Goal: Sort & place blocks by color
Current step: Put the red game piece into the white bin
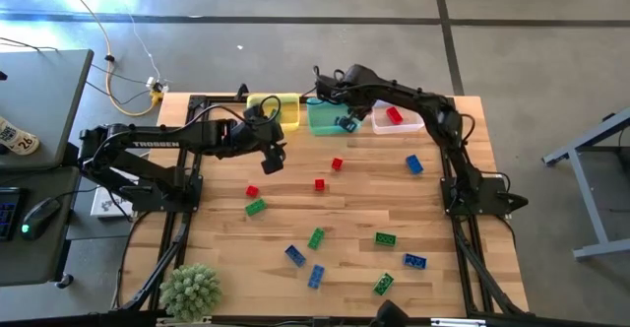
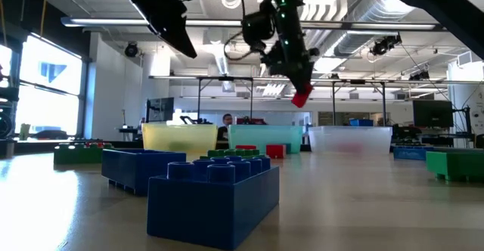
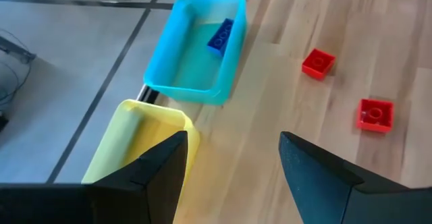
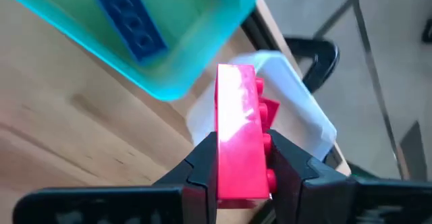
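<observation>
Two arms appear in my overhead view, read here from left to right. At left, my left gripper (image 1: 274,160) hangs over the table (image 1: 433,219) just in front of the yellow bin (image 1: 268,104), its fingers (image 3: 155,170) spread apart and carrying nothing; two loose red bricks (image 3: 317,62) lie on the wood ahead of it. Next comes the teal bin (image 1: 320,120), which already holds one blue brick (image 3: 221,34). At its right edge, my right gripper (image 1: 346,123) is clamped on a red brick (image 4: 237,133), held on edge with its long axis running out along the fingers and its studs turned toward the clear bin (image 1: 406,125). That clear bin, farthest right, already contains a red piece (image 1: 395,114).

The relation that governs the next move, as I judge it: the held brick sits above the gap between teal and clear, so the clear bin lies just beside it, further right. The right arm is plainly the nearer one. Green and blue bricks (image 1: 316,238) wait scattered on the near half of the table.
</observation>
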Available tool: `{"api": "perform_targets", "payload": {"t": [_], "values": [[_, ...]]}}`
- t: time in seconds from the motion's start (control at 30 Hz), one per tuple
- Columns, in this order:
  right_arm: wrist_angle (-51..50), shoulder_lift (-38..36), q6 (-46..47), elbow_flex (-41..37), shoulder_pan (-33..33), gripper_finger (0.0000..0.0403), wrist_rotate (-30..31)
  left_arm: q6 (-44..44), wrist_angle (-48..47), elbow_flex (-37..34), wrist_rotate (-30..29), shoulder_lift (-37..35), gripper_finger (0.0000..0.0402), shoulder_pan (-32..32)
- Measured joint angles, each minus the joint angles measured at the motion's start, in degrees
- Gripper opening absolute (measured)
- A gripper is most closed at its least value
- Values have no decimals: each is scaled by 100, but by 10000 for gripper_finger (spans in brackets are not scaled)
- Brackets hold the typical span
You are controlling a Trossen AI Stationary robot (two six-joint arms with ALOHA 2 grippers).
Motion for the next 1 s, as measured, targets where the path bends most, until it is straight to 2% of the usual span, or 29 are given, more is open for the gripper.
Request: {"api": "perform_targets", "payload": {"t": [0.27,0.5,0.9,1.0], "values": [[-5,0,1,-807,-387,73,311,-191,0,0,33,0,223,0],[1,-2,3,-884,-766,73,284,-195,0,0,26,0,223,0],[247,-2,-512,-884,-1536,76,-1211,-190,2,0,20,0,223,0],[285,-2,-691,-884,-1654,89,-1370,-179,2,0,19,0,223,0]]}}
